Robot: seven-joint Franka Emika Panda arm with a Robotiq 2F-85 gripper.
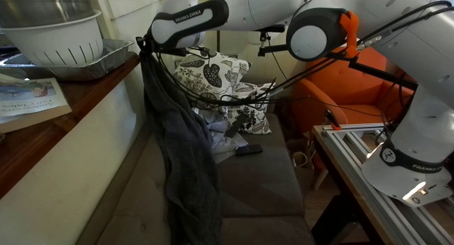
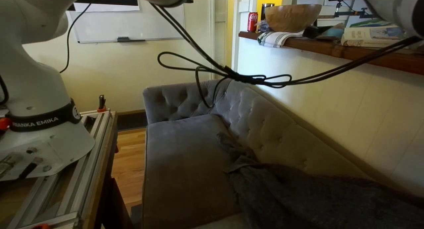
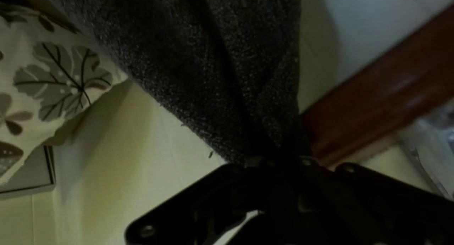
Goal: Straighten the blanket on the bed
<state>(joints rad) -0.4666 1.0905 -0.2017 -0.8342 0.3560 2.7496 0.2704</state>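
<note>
I have the gripper [image 3: 278, 163] well above the bed [image 2: 188, 162], over toward its backrest [image 2: 275, 129], with its fingers [image 3: 234, 177] drawn tight around a bunched end of the blanket [image 1: 191, 167]. My wrist view shows the blanket narrowing right into the fingertips and widening away from them, one deep fold running down its middle. From that pinch it hangs in a long, creased column to the bed, its lower stretch resting partly on the seat [image 1: 262, 188]. In an exterior view I see that part lying rumpled along the foot of the backrest, a thin tail trailing toward the bed's tufted arm [image 2: 179, 103]. At the bed's opposite end, two white floral pillows [image 1: 212, 73] overlap, with a pale crumpled cloth [image 1: 230, 144] and a dark remote [image 1: 249, 150] on the seat just before them. A wooden ledge [image 1: 85, 96] runs lengthwise above the bed's backrest, and an orange armchair [image 1: 340, 76] stands off the bed's front side, near the pillows.
</note>
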